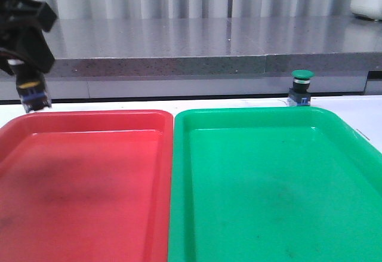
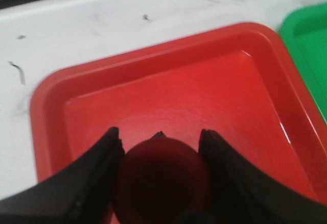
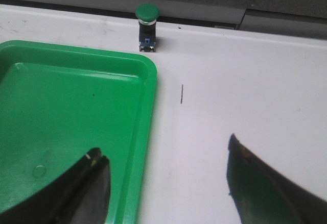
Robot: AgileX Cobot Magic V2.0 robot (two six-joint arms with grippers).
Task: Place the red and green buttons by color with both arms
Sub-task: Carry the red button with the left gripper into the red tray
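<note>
Left claw point(image 2: 159, 155) clamped on red button point(image 2: 162, 180), above red tray's point(image 2: 48, 96) far corner. Right claw point(image 3: 166, 183) spread wide (empty); green button point(image 3: 147, 27) upright on bench point(image 3: 245, 81), ahead.

The front camera sits low, looking forward across the red tray point(image 1: 83, 178) and green tray point(image 1: 268, 184) toward a grey ledge point(image 1: 197, 47). The left wrist camera looks closely down onto the red tray's corner; the right wrist camera, higher, shares the green tray and green button point(image 3: 147, 13).
</note>
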